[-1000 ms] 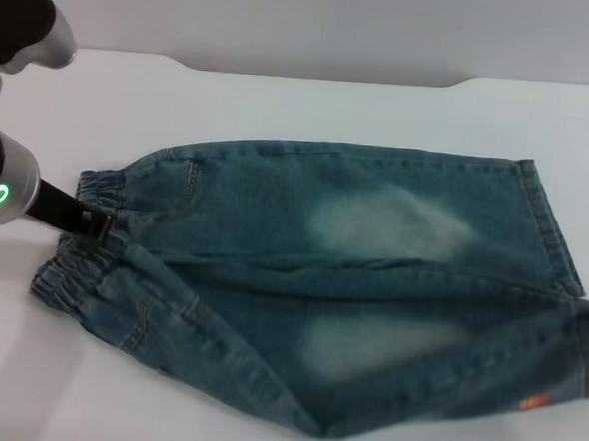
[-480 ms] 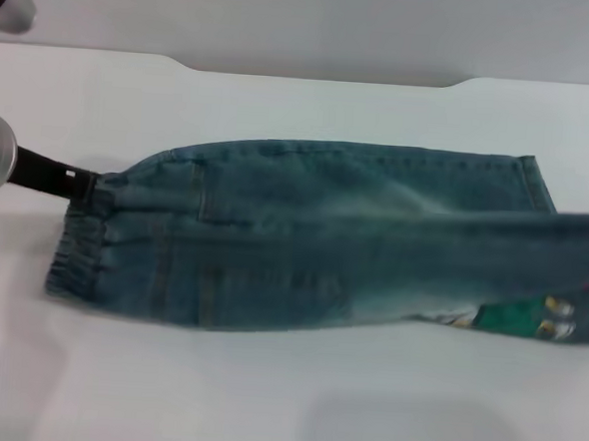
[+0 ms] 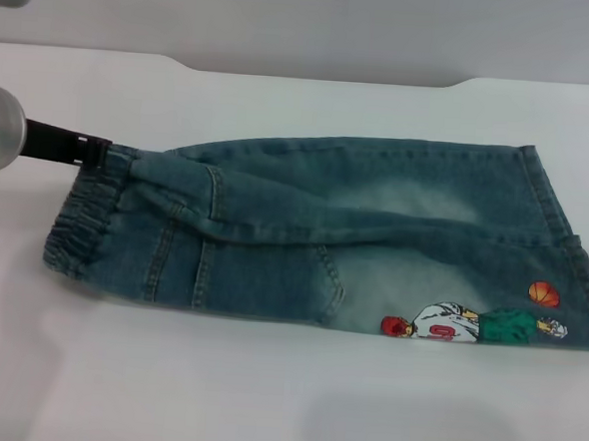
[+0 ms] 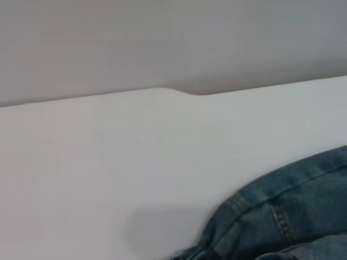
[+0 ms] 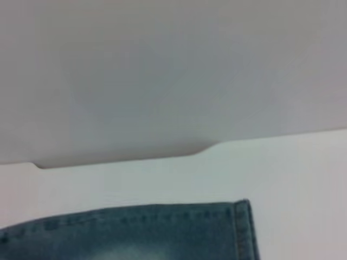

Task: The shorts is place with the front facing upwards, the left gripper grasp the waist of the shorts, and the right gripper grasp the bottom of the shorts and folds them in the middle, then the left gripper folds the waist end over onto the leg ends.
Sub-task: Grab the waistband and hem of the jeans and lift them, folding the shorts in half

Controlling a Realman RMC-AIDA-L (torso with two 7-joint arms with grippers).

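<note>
The blue denim shorts point(image 3: 303, 241) lie folded lengthwise on the white table point(image 3: 264, 399), the cartoon basketball-player print point(image 3: 468, 326) facing up near the leg ends point(image 3: 577, 268) at the right. The ruched waist point(image 3: 79, 232) is at the left. My left gripper point(image 3: 101, 152), a black claw on a silver arm with a green light, is at the far corner of the waist, shut on the band. In the left wrist view only a bunched edge of denim point(image 4: 287, 216) shows. The right wrist view shows a stitched hem corner point(image 5: 241, 227). My right gripper is out of view.
The table's far edge point(image 3: 323, 75) has a raised step and meets a grey wall. Bare white tabletop surrounds the shorts on the near side and the far side.
The shorts lay spread open a second ago; one leg was carried over the other and now lies flat, print up. The black tip at the right edge has gone. My left gripper shifted slightly farther back.
</note>
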